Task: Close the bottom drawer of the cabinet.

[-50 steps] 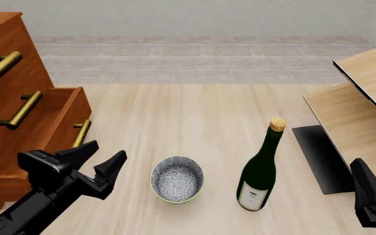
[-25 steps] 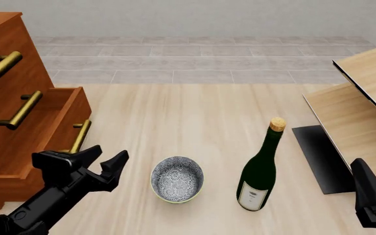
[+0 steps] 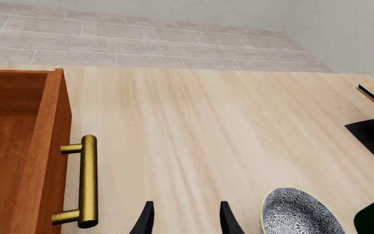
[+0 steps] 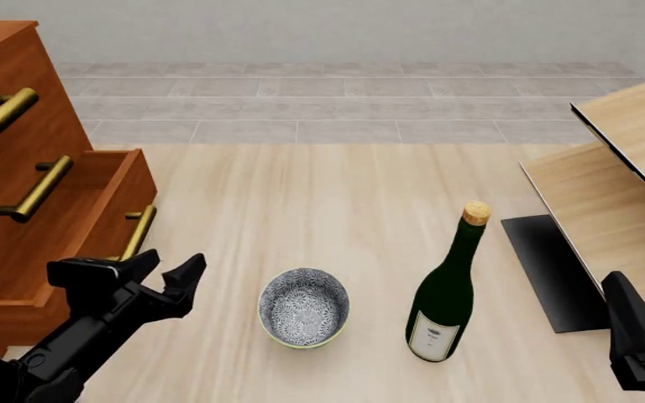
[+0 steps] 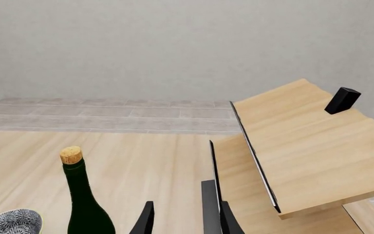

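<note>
We are facing the cabinet [image 4: 14, 126], rigid and likely heavy, just left of and beyond our left tool [image 4: 157, 275]. Its bottom drawer [image 4: 76, 220] is standing pulled out, its front just beside the tool. We are judging it stiff and free-sliding, so we should push flat on the wood front beside the brass handle [image 3: 87, 181]. The left tool's fingers are spread wide, holding nothing; the right tool [image 5: 181, 214] is sitting just as wide open, empty.
</note>
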Robot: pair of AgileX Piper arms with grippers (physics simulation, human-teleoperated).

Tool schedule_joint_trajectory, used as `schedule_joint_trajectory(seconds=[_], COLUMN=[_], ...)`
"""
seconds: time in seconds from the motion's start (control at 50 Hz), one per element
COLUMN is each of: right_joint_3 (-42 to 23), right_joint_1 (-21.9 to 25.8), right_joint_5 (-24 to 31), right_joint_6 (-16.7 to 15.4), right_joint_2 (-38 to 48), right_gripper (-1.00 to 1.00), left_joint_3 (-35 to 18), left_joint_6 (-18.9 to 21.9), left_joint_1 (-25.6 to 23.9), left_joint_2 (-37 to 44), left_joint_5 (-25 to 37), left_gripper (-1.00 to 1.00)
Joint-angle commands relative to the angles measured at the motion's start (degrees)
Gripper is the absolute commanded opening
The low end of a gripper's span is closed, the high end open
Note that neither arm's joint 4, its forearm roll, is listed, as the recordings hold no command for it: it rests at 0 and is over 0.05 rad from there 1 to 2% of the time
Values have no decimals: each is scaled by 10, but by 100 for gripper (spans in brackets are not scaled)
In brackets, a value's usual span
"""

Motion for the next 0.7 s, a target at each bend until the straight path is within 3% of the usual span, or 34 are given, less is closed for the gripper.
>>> schedule_joint_trajectory(seconds=[0.02, 0.7], right_joint_3=[1, 0], right_joint_1=[0, 1], right_joint_5=[0, 0], right_joint_6=[-1, -1], right_joint_2=[0, 0], right_gripper=[100, 100], left_joint_3=[-3, -34], left_joint_6=[3, 60], left_joint_1=[27, 130], left_joint_2=[15, 76], left_joint_5=[-2, -2], left_gripper=[100, 100])
